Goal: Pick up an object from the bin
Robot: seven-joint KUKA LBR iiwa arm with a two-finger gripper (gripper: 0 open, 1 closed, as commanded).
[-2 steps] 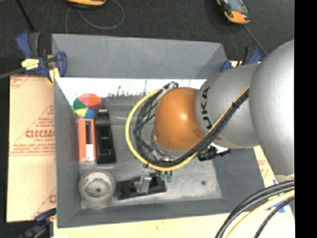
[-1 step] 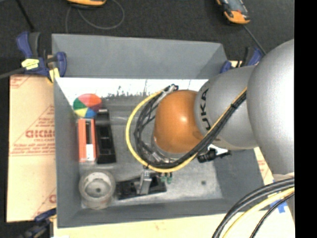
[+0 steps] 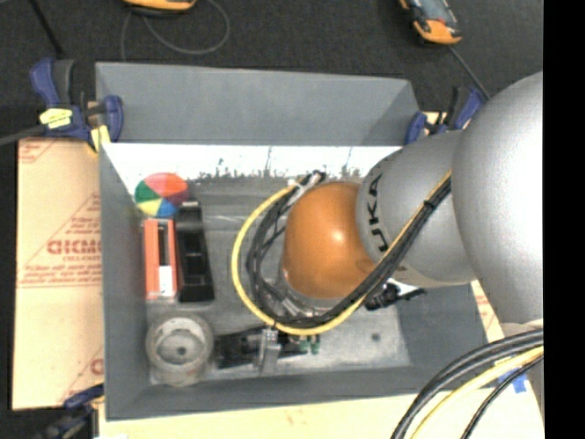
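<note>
at the left of the bin (image 3: 119, 273) a many-coloured ball (image 3: 160, 195) sits by the back wall. an orange box (image 3: 160, 259) and a black tape holder (image 3: 194, 254) lie side by side just in front of it, and a clear round roll (image 3: 178, 344) fills the front left corner. that roll is the thing nearest the gripper (image 3: 247, 348), which sits low just to its right, close to the front wall. you cannot tell whether the fingers are open or closed, or whether anything is between them.

here is where it could go wrong for you, as a judgement. the roll looks smooth and round, so a squeeze from the side may shove it into the corner or let it slip free. coming down on its rim may jam it against the wall. the box and the holder look to be touching, so a try at one may drag the other.

further right, the wrist under its orange cover (image 3: 320, 240) leans over the middle of the bin, with cables (image 3: 239, 254) looped round it. the grey arm (image 3: 475, 208) reaches in from the right and hides the floor beneath it from you.
</note>
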